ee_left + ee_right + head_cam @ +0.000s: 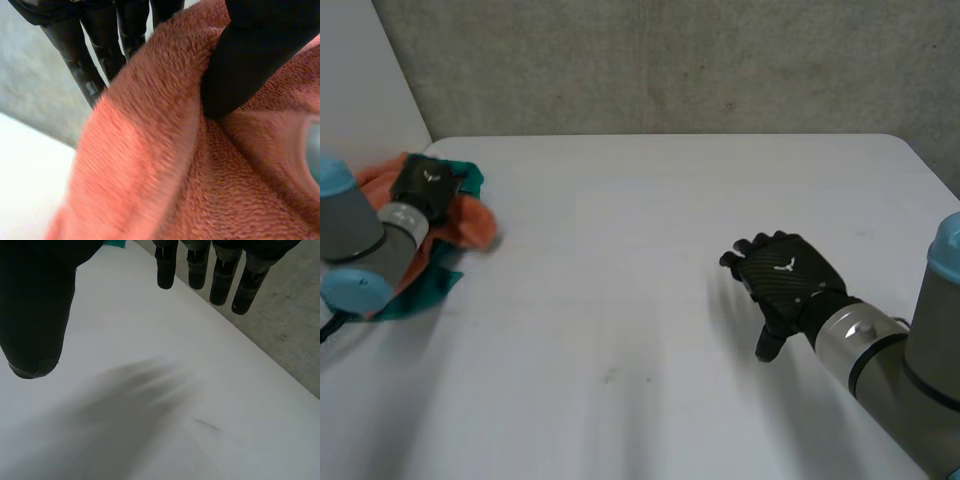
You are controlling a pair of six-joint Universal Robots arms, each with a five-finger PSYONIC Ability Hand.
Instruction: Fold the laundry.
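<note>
— What is seen in the head view?
— An orange towel (475,222) is bunched over a teal cloth (425,290) at the far left corner of the table (650,330), and the left hand (428,185) is holding it up. The right hand (785,285) is held above the table's right side.
— And the left wrist view?
— A fold of the orange towel (165,165) is pinched between thumb and fingers (100,55).
— The right wrist view?
— The right hand's fingers (220,275) are held straight and spread above the table (210,390), and nothing is gripped.
</note>
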